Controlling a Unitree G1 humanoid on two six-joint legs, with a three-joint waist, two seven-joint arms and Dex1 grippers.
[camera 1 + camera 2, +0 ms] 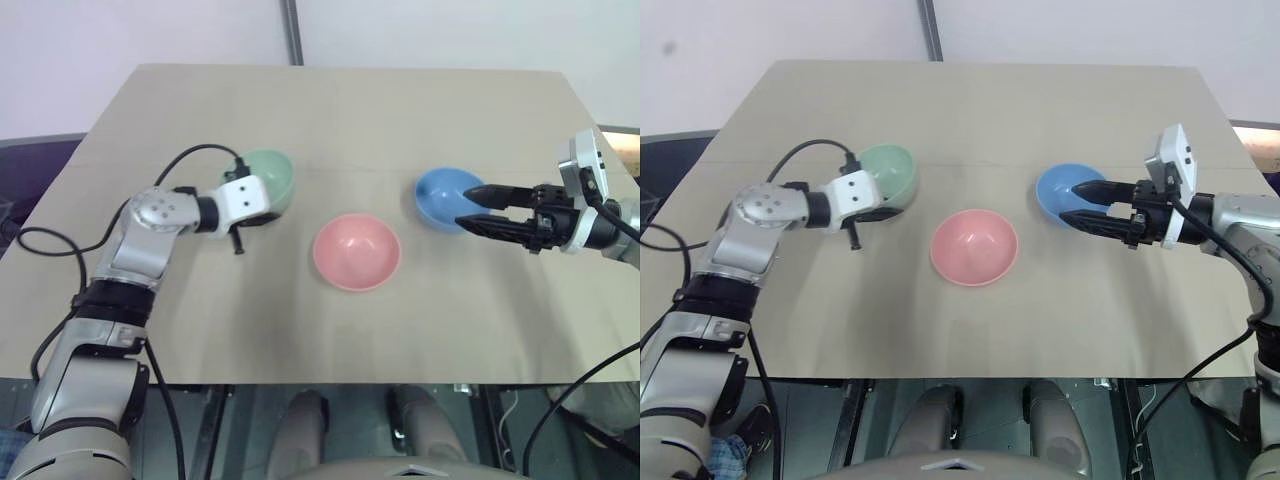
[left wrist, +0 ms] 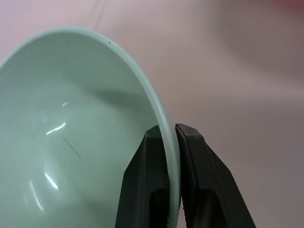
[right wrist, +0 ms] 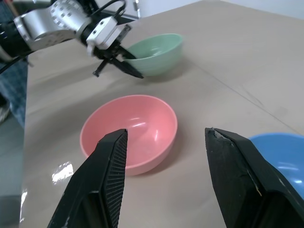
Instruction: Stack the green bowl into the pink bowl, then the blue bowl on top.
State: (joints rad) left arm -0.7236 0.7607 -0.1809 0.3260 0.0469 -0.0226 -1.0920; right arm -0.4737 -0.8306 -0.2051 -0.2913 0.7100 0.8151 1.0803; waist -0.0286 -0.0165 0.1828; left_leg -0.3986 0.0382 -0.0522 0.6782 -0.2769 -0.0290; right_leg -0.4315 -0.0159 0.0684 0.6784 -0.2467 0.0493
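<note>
No bowl is stacked yet, and all three are spread in a loose row across the middle of the tan surface [image 1: 330, 130]. The green bowl [image 1: 272, 178] is seen toward the left edge, tilted, with its rim pinched between the clenched black fingers [image 2: 147, 180] of the left end effector [image 1: 252, 214], so the first step is judged to be under way with the grip made. The pink bowl [image 1: 356, 251], upright and empty, is set at the centre, somewhat nearer the front edge, well apart from the other two. The blue bowl [image 1: 447, 198] is found toward the right edge, where the right end effector [image 1: 472, 208] is held just over its rim with its fingers spread and nothing between them. Left to be done, as judged here: the green bowl is to be carried into the pink one, then the blue bowl set on top. Nothing is seen lying between the green bowl and the pink, and no other objects are placed on the surface; only a black cable [image 1: 190, 155] is looped above the left arm.
</note>
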